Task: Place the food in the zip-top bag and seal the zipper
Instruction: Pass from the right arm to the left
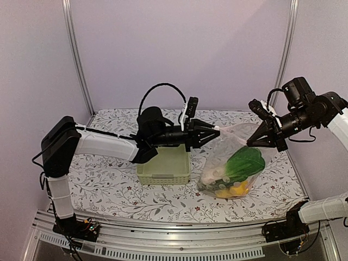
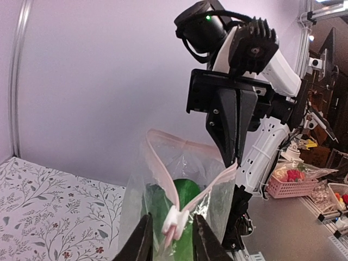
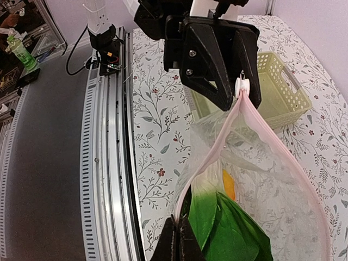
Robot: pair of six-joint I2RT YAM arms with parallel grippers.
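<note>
**A:** What lies at your left?
**B:** A floral tablecloth (image 1: 103, 174), with lilac walls (image 1: 179, 49) and a metal post (image 1: 76, 54) behind. The pale green basket (image 1: 163, 166) stands mid-table.

**A:** Your left gripper (image 1: 213, 131)?
**B:** Its jaws are slightly parted, bracketing the white slider (image 2: 175, 218) on the zipper (image 3: 202, 163).

**A:** The zip-top bag (image 1: 228, 148)?
**B:** It hangs between both grippers with its bottom on the cloth, holding bok choy (image 1: 244, 162) and lemons (image 1: 234, 190). Your right gripper (image 1: 252, 142) is clenched on the zipper's other end.
</note>
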